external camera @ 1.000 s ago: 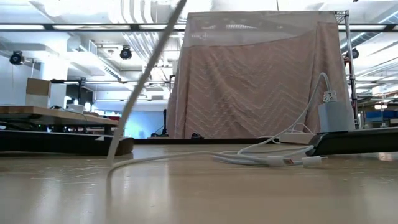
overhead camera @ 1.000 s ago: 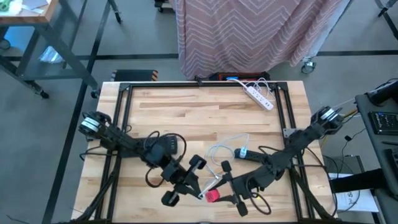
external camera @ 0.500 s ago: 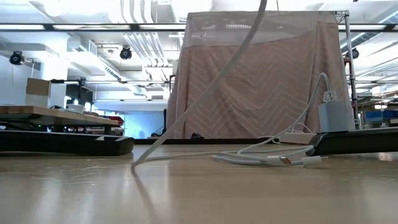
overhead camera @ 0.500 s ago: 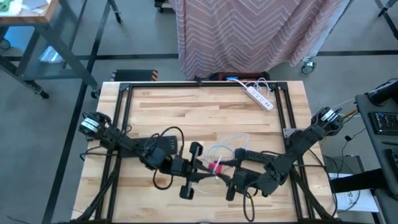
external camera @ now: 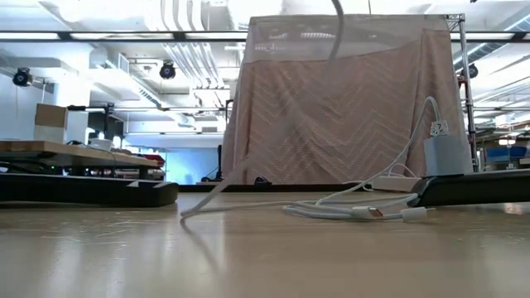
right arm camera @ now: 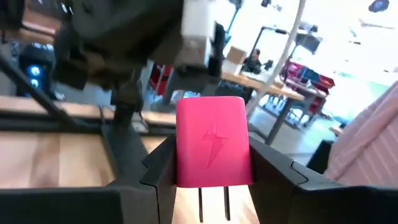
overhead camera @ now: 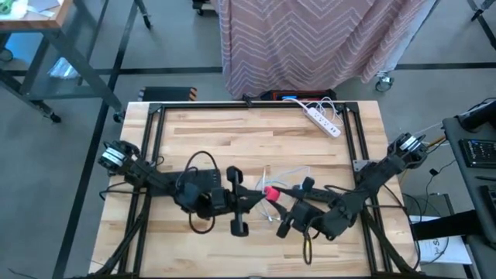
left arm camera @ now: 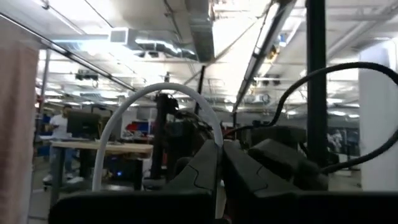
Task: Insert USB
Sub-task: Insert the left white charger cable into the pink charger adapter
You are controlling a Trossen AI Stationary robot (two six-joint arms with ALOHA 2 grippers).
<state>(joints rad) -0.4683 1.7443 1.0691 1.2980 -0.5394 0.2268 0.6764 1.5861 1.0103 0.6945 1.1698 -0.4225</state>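
A pink charger block (overhead camera: pixel 271 191) with a lightning mark sits in my right gripper (overhead camera: pixel 281 198), which is shut on it mid-table. My left gripper (overhead camera: pixel 251 198) faces it from the table's left, shut on the white USB cable (left arm camera: pixel 155 92). In the right wrist view the charger (right arm camera: pixel 213 148) fills the middle, and the cable's white plug end (right arm camera: pixel 196 30) shows just beyond it in the left gripper. The cable's remaining length lies looped on the wood (overhead camera: pixel 285 175). In the low view it climbs from the table (external camera: pixel 248 161) out of the top. My left gripper pinches the white cable near its plug end (left arm camera: pixel 217 154) between its two fingers (left arm camera: pixel 200 169). The cable arcs away behind the fingers and hangs slack toward the table. My right gripper pinches the pink charger by its two narrow sides (right arm camera: pixel 181 163), one finger (right arm camera: pixel 158 171) on each. The charger is lifted clear, its prongs (right arm camera: pixel 212 206) pointing back toward the wrist.
A white power strip (overhead camera: pixel 324 120) with plugged cords lies near the table's far edge. A black frame (overhead camera: pixel 155 124) runs round the table. A striped pink cloth (overhead camera: pixel 310 39) hangs beyond the far edge. Bare wood lies at the far left (overhead camera: pixel 209 132).
Both grippers have moved from near the table's near edge toward its far edge and drawn together. The left gripper has turned to point at the right one. The pink charger went along, lifted. The cable's raised part has shifted and now climbs steeply.
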